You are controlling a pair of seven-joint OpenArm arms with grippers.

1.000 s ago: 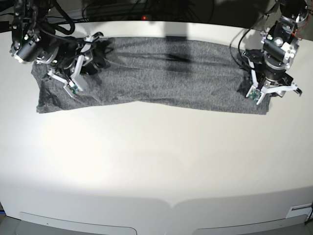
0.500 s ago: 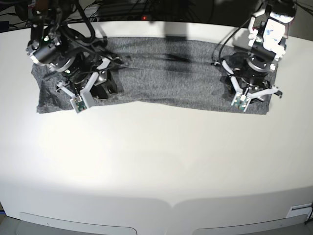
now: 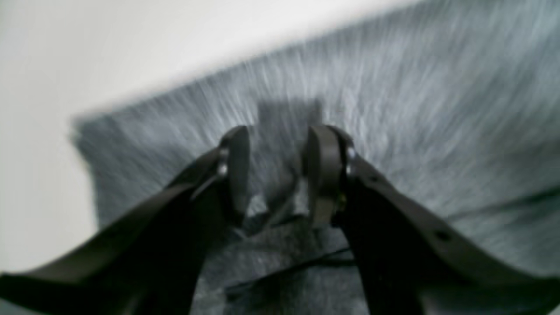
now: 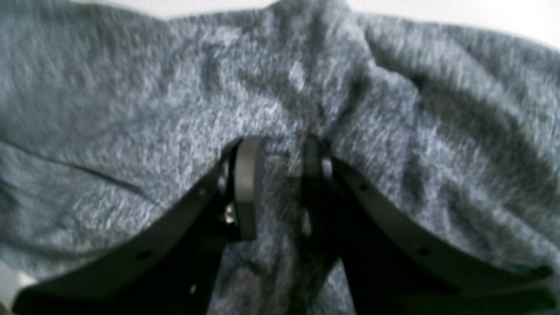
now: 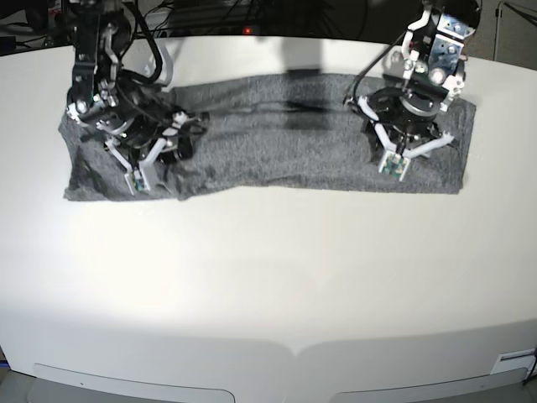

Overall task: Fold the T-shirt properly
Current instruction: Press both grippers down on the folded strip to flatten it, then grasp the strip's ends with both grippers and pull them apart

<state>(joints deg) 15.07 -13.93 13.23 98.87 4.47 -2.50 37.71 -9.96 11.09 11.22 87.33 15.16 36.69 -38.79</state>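
Bare white table (image 5: 268,277) across the whole near half of the base view. Beyond it, toward the far edge, the heather-grey T-shirt (image 5: 277,134) spread in a long flat band running side to side, near hem slightly wavy, both ends reaching under the arms.

On that view's left, the right gripper (image 5: 143,172) pressed down into the cloth near the shirt's end, fabric bunched and wrinkled around it. From the right wrist camera, grey knit (image 4: 284,183) lying under and between the two dark fingers (image 4: 247,188), which stand part open, folds around them: pressed on the T-shirt, not clamped.

On the base view's right, the left gripper (image 5: 401,155) low over the other end of the shirt, short of its corner. From the left wrist camera, heavy blur; fingers (image 3: 321,175) standing a little apart with grey cloth showing in the gap, table edge pale beyond. Whether any fabric is actually caught there: cannot tell.

Dark cables (image 5: 210,17) behind the table's far edge.
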